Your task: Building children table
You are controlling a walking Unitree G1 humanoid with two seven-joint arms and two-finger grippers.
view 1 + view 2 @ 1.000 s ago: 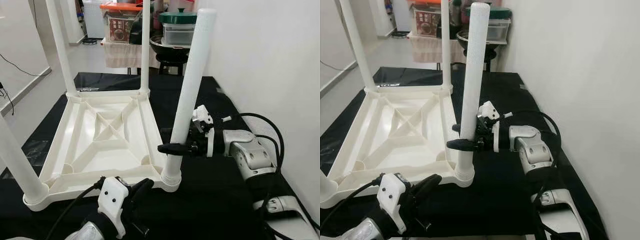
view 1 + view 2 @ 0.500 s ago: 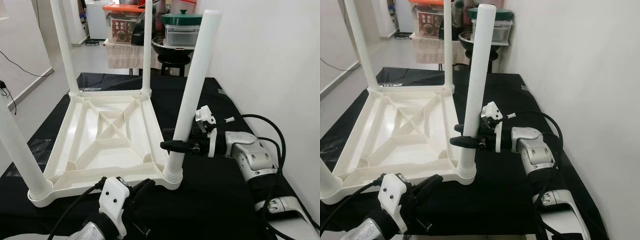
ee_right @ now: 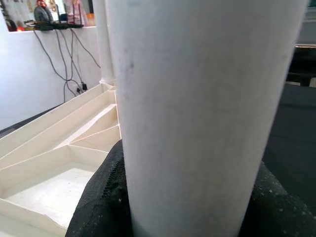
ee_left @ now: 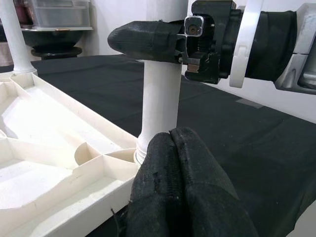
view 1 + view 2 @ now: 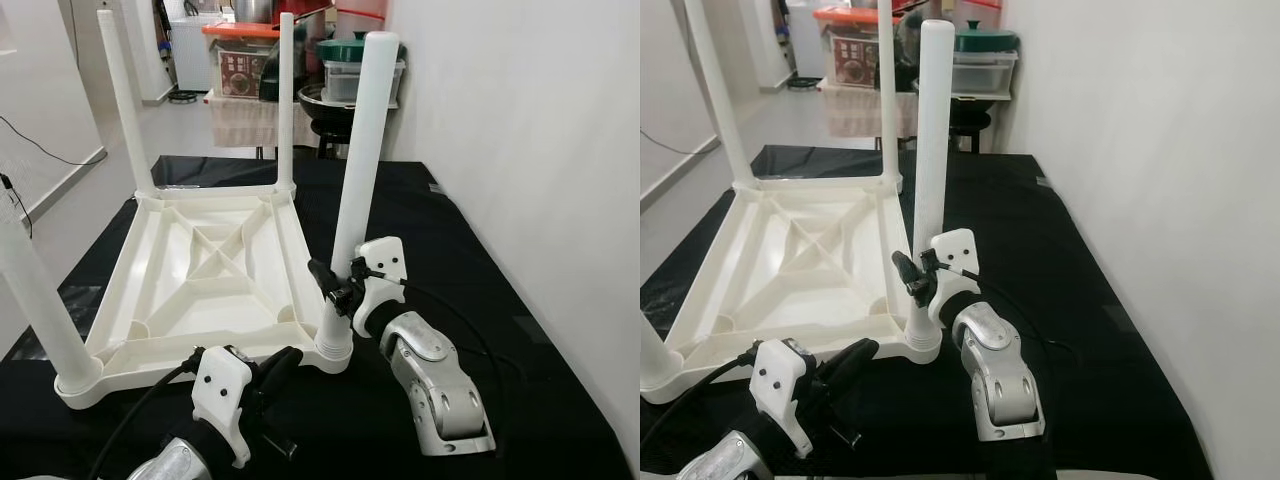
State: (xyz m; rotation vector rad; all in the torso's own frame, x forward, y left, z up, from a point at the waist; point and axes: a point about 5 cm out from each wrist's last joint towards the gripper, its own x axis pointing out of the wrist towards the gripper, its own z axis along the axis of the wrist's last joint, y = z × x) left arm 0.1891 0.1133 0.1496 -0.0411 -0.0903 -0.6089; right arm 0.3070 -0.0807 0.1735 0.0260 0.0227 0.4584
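an upturned white plastic children's table top (image 5: 200,280) lies ribbed underside up on a black cloth (image 5: 500,340) spread over a table, with a white leg standing in each of its corners. at the near left corner one leg (image 5: 35,300) rises from its socket, and two more legs stand at the far corners, the far left leg (image 5: 122,100) and the far right leg (image 5: 285,100). low in the middle, the left pincer (image 5: 280,365) hangs just in front of the table top's near edge, its two black fingers (image 4: 177,192) pressed together on nothing, pointing at the base of the near right leg (image 5: 355,160). that leg stands almost upright, its lower end seated in the near right corner socket (image 5: 333,355). the right pincer (image 5: 335,290) is clamped around this leg low down, just above the socket, one black finger (image 4: 145,39) wrapping across the front of it. the silver right arm (image 5: 430,380) is held above the black cloth to the right of the leg, beside a white wall (image 5: 520,150). beyond the cloth, storage boxes (image 5: 240,55) and a green-lidded pot (image 5: 345,50) sit stacked in the background.
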